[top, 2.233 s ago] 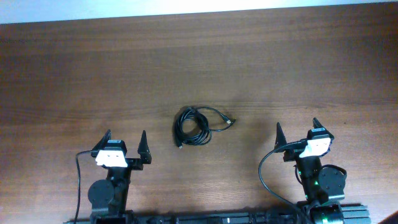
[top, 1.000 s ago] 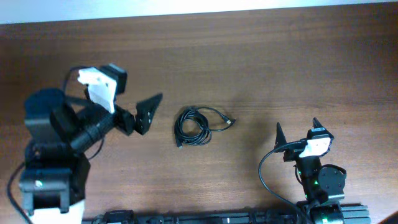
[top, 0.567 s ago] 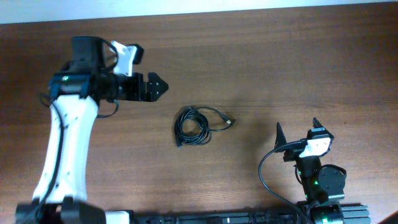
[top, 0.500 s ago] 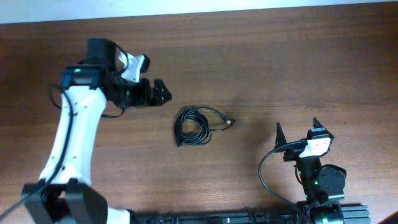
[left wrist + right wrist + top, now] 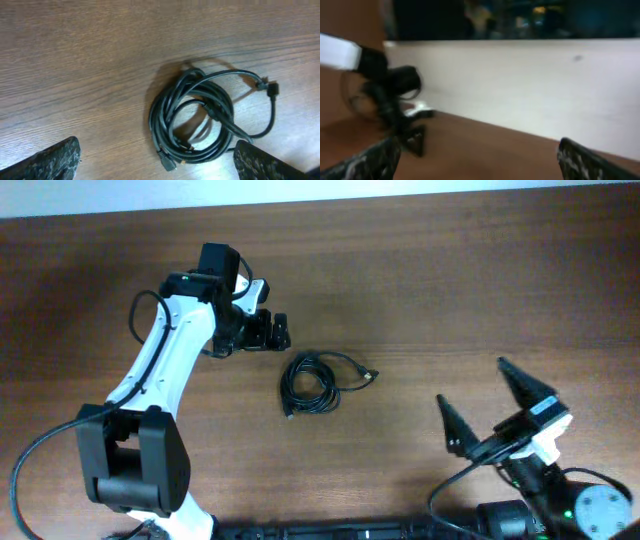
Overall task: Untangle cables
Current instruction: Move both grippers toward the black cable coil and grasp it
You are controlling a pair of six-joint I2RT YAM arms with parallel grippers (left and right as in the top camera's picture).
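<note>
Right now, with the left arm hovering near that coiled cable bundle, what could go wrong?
The cables lie as one tight coil, so the open left tool may pinch several strands together and lift the whole bundle instead of freeing one. The right tool, also open, sits well apart from the coil and probably can't yet pin it down.

Bare table [image 5: 450,300] rings the cables [image 5: 312,383]; left end effector [image 5: 279,332] hovers near.

Cables [image 5: 312,383] on the table [image 5: 460,290], left claw [image 5: 278,332] near, behind-left of them, right claw [image 5: 470,381] well apart, front-right
</note>
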